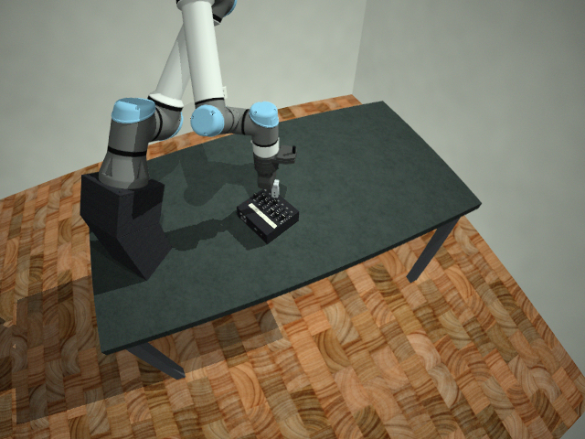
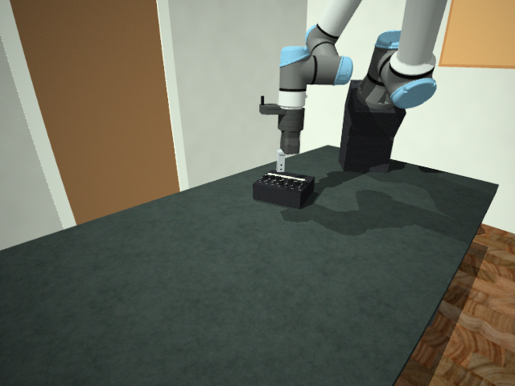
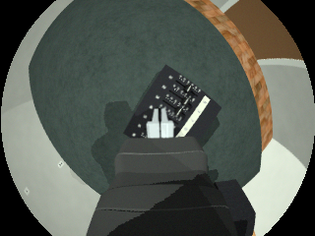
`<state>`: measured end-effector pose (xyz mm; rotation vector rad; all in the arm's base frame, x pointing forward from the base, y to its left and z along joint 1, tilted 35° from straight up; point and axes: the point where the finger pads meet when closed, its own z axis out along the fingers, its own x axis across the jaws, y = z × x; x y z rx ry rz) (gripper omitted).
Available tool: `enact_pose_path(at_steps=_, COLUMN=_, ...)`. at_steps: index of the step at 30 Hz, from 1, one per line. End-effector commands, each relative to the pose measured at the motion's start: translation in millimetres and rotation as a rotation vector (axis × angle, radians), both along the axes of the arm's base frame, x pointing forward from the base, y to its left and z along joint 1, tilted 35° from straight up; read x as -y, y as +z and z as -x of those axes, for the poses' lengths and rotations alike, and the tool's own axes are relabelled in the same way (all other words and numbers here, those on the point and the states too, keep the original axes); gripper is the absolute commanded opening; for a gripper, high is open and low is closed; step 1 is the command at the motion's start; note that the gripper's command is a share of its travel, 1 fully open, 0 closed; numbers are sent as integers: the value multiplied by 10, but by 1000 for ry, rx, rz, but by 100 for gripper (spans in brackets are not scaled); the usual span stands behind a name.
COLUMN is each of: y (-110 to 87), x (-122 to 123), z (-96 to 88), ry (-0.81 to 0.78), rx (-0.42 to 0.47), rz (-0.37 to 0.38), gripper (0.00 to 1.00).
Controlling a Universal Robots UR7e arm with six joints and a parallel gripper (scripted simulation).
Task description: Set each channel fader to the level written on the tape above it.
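The black lighting desk (image 1: 283, 230) (image 2: 276, 196) (image 3: 205, 123) stands upright on the table. A pale tape (image 1: 261, 216) (image 2: 286, 177) (image 3: 194, 116) runs along one side of its top; the writing is too small to read. Beside it are rows of small faders and white scale marks; their exact levels cannot be told. My gripper (image 1: 274, 195) (image 2: 280, 170) (image 3: 159, 115) points down and is shut, with nothing held. Its fingertips are at or just above the fader side of the desk's top; contact cannot be told. The gripper hides part of the desk in the wrist view.
The dark green table (image 1: 377, 188) (image 2: 187, 269) (image 3: 98, 64) surrounds the desk. The arm's black pedestal (image 1: 122, 221) (image 2: 365, 141) stands at one end of the table. Shadows of the arm fall beside the desk.
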<state>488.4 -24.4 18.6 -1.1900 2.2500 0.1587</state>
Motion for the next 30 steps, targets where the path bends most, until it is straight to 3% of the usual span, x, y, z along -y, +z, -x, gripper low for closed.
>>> enact_pose_path(at_steps=1, y=22, x=-44, z=-2, ry=198, rx=84, rz=84, gripper=0)
enact_pose_path(at_steps=10, y=42, x=-124, z=19, ry=442, rx=194, rz=214, gripper=0)
enact_pose_path(at_steps=30, y=55, x=-218, z=67, ry=716, rx=318, rz=361, gripper=0)
